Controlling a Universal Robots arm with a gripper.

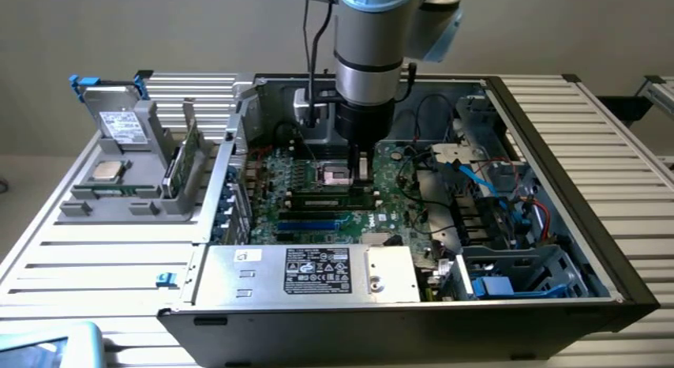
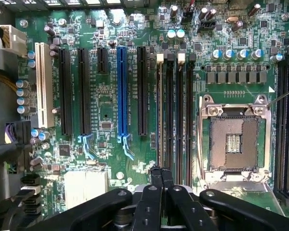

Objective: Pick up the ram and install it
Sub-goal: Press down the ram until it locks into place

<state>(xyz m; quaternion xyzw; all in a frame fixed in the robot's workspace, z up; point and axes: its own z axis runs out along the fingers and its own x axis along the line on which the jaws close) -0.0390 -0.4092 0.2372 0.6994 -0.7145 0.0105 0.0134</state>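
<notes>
Since the gripper (image 2: 161,175) has its black fingers pinched fully together with nothing between them, it's poking, not gripping. The tips sit right over the memory slot nearest the long black expansion slot. The ram (image 2: 159,120) looks to me like that thin grey-green edge standing in the slot, though seen edge-on I can't swear it's seated. In the exterior view, the arm hangs straight down into the open case (image 1: 589,155) over the same spot.

What could go wrong: if the stick sits crooked or the white end clip (image 2: 160,58) isn't latched, pushing on one end could rock it or flex the motherboard (image 2: 106,110). A sideways slip would drag the tips toward the open CPU socket (image 2: 233,144), and those tiny pins bend easily.

Textures: glossy green board, matte black plastic slots, one blue slot (image 2: 122,91), shiny steel socket frame, round capacitor cans. Outside the case, another flat green board (image 1: 182,167) stands in a grey holder.
</notes>
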